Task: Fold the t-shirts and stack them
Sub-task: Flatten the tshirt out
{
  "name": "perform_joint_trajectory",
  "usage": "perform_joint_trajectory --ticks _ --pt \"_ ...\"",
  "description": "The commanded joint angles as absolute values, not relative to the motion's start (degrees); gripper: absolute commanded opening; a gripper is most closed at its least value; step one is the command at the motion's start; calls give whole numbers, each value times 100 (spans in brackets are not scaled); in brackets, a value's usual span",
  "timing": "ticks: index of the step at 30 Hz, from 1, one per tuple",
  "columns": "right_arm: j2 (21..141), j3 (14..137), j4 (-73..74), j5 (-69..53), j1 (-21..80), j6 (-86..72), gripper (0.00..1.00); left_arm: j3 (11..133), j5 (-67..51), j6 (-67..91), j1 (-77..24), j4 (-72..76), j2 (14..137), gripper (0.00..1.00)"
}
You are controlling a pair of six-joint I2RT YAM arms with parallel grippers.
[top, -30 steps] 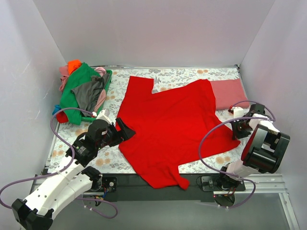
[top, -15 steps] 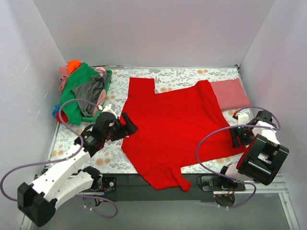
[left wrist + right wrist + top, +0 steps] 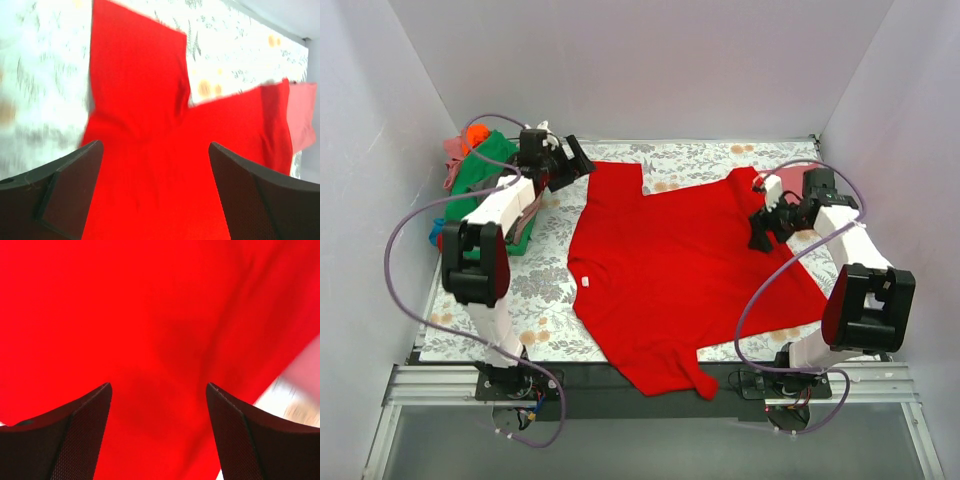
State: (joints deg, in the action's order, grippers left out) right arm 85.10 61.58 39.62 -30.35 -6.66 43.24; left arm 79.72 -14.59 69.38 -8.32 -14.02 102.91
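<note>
**A:** Where does the bright red t-shirt (image 3: 680,270) lie?

**B:** It is spread flat across the middle of the desk (image 3: 545,320), with its near end lapping over the desk's near edge. Its length seems to run left to right, a little aslant.

**A:** And the jaws?

**B:** The right jaws are spread and empty, low over the shirt's far right part. The left jaws are also spread with nothing between them. They hang at the far left, and the shirt's far flap (image 3: 140,75) lies just to the right of them.

**A:** Who takes what?

**B:** I'd judge each takes the far corner on its own side and folds it nearward. There is open desk to the left.

**A:** Anything crowding?

**B:** The rose-red shirt (image 3: 302,120) lies just beside the far right corner. The heap of shirts (image 3: 485,170) sits far left.
</note>
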Motion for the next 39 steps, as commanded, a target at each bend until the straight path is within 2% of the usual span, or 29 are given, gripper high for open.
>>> perform_joint_trajectory --ticks 1,9,16,23,33,36,39 --pt "8701 6819 3569 -3857 -387 4052 82 8884 -2319 6565 -564 -1538 11274 84" --pt "8992 6803 2857 -4430 -255 3559 82 11640 -2549 6478 -439 -2030 13498 75" --pt "8894 6618 2856 -4605 -272 3586 83 12936 -2022 6258 -448 -2241 14615 71" --pt "8965 6601 2874 -4667 -299 3586 83 13184 -2144 5872 -483 -2153 15020 64" --pt "9009 6601 2883 -4763 -466 3568 83 13183 -2294 5493 -791 -2223 15337 60" --pt "9000 6583 2892 -4825 -545 3560 82 13228 -2127 5493 -844 -2329 15416 55" --pt "9026 6583 2900 -4895 -633 3551 83 13236 -1890 5484 -844 -2399 15434 45"
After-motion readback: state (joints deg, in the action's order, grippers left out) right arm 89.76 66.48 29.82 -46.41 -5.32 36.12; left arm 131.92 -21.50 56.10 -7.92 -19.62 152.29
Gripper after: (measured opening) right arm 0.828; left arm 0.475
